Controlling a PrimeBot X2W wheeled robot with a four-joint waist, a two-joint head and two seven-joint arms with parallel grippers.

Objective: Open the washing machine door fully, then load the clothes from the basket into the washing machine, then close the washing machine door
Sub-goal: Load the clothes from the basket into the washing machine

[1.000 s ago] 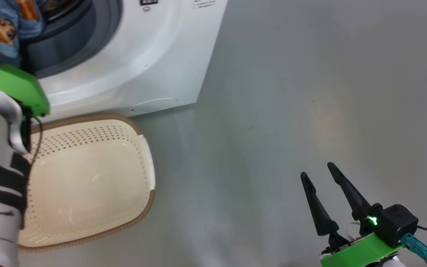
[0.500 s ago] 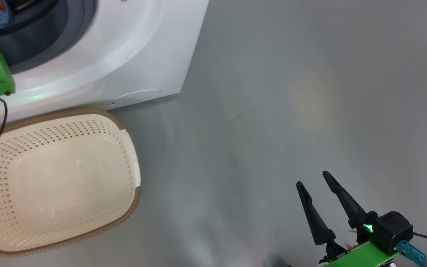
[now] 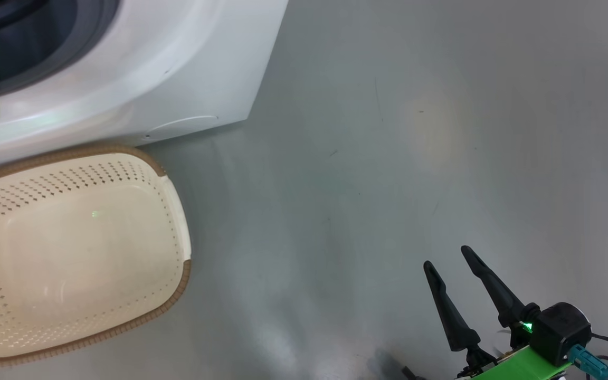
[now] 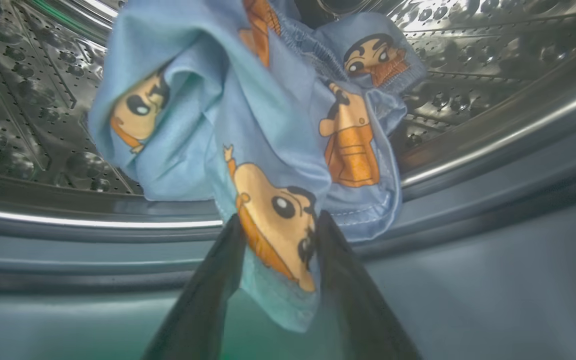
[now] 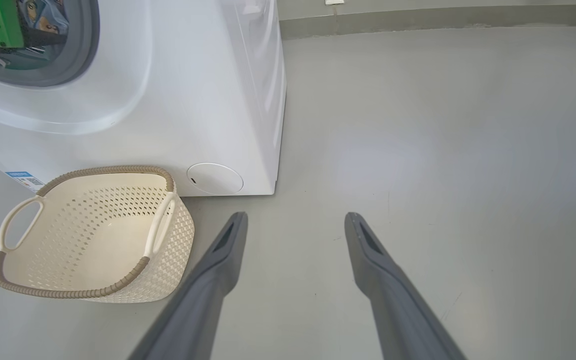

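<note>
1 basket (image 3: pixel 176 221) | 1 washing machine (image 3: pixel 177 63) | 1 clothes bundle (image 4: pixel 268 115)

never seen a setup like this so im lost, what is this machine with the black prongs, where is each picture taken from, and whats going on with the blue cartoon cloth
It is a wheeled robot with two arms, each ending in a gripper: two long dark fingers. One picture comes from a camera on its head, looking down at the grey floor. There you see the white washing machine, the empty cream basket on the floor in front of it, and the right gripper, open and holding nothing. The other two pictures come from cameras on the wrists, looking along the fingers. In the left wrist picture the left gripper is starting to close around the clothes, a light blue piece with cartoon prints, at the mouth of the steel drum.
</note>
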